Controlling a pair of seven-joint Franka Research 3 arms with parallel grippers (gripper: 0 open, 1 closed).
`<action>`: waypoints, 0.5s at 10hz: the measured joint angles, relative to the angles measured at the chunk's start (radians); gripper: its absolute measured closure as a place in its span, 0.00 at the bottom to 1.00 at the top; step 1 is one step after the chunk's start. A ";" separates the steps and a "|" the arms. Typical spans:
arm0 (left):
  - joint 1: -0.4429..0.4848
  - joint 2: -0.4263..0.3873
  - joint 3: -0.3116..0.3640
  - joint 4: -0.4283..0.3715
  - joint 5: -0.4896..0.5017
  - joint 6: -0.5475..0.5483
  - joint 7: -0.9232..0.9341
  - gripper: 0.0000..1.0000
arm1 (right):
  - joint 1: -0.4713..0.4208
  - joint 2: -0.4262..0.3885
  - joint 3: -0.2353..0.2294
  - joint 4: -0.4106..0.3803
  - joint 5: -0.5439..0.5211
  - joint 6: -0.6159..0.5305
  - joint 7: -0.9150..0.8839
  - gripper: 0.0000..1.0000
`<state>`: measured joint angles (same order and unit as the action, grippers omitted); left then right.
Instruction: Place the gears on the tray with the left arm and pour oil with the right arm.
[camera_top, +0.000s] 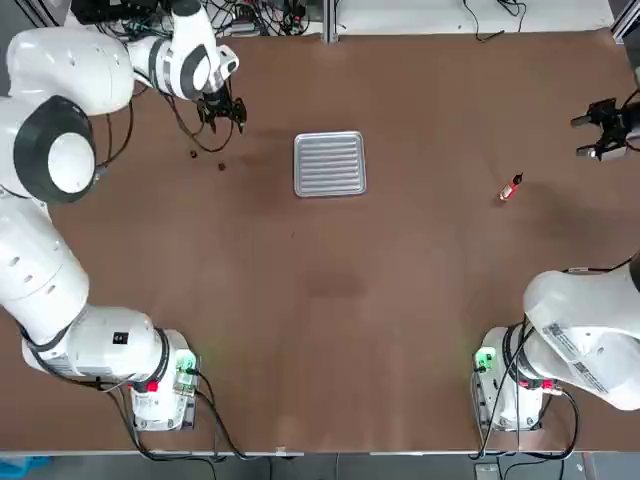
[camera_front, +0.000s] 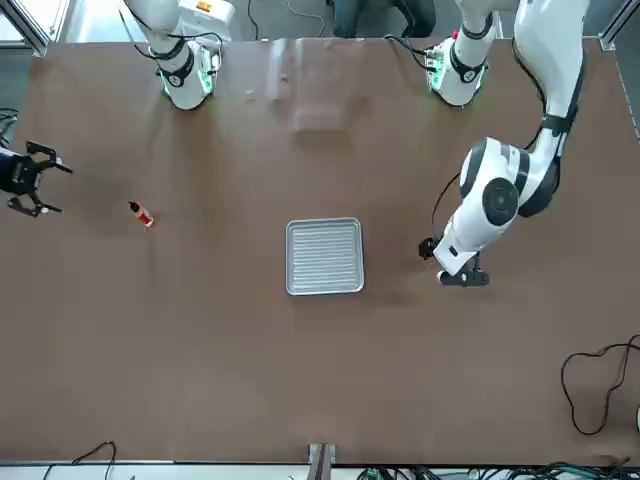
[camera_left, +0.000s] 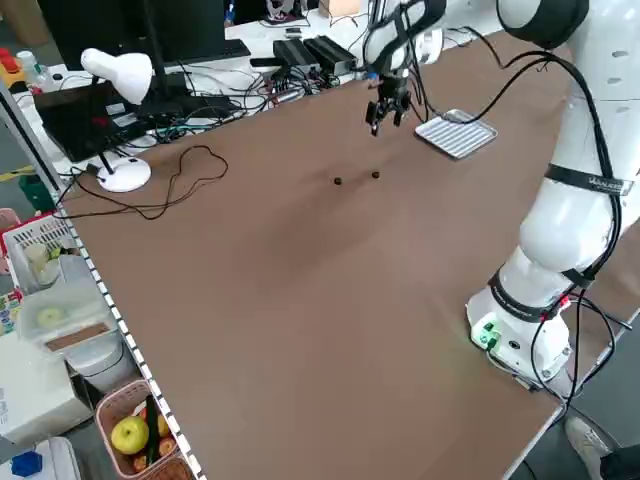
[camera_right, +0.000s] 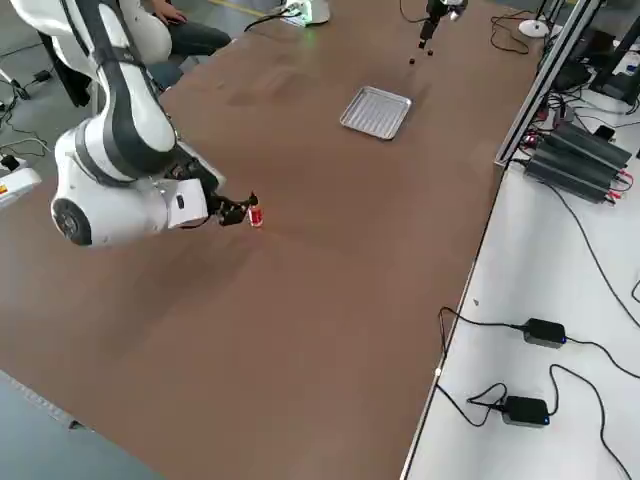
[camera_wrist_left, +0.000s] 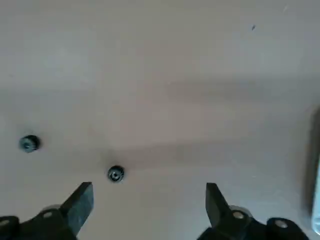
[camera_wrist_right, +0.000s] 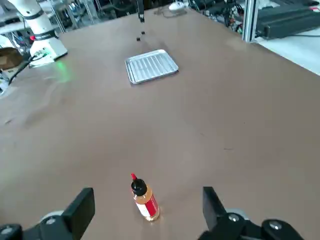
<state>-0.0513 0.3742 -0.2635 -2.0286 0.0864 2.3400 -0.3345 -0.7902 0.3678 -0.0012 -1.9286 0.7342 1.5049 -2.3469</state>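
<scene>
Two gears (camera_top: 192, 154) (camera_top: 222, 167) lie on the brown table, left of the ribbed silvery tray (camera_top: 329, 163). My left gripper (camera_top: 220, 112) hangs open above the table just beyond them, holding nothing. In the left wrist view the nearer gear (camera_wrist_left: 115, 174) sits just ahead of the left gripper (camera_wrist_left: 148, 197), close to one finger, and the other gear (camera_wrist_left: 29, 143) lies off to the side. The red oil bottle (camera_top: 511, 188) stands far right of the tray. My right gripper (camera_top: 605, 128) is open, off to the bottle's right and apart from it. In the right wrist view the bottle (camera_wrist_right: 144, 197) shows ahead between the fingers.
A white lamp (camera_left: 118, 75), cables and electronics line the table's far side. A basket with fruit (camera_left: 135, 435) stands off the table. The arm bases (camera_top: 160, 385) (camera_top: 510, 385) sit at the near edge. Bare brown table (camera_top: 330, 290) lies between bases and tray.
</scene>
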 joint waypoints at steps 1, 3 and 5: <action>0.002 0.019 0.001 -0.020 0.031 0.032 -0.005 0.01 | -0.005 0.062 0.000 0.001 0.027 -0.015 -0.061 0.04; 0.005 0.051 0.002 -0.024 0.135 0.043 -0.063 0.01 | -0.012 0.158 0.000 0.004 0.052 -0.043 -0.149 0.04; 0.006 0.072 0.002 -0.032 0.204 0.058 -0.108 0.01 | -0.013 0.239 0.003 0.007 0.090 -0.046 -0.213 0.04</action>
<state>-0.0449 0.4461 -0.2616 -2.0608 0.2905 2.3983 -0.4429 -0.8030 0.6071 0.0014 -1.9219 0.8237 1.4588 -2.5604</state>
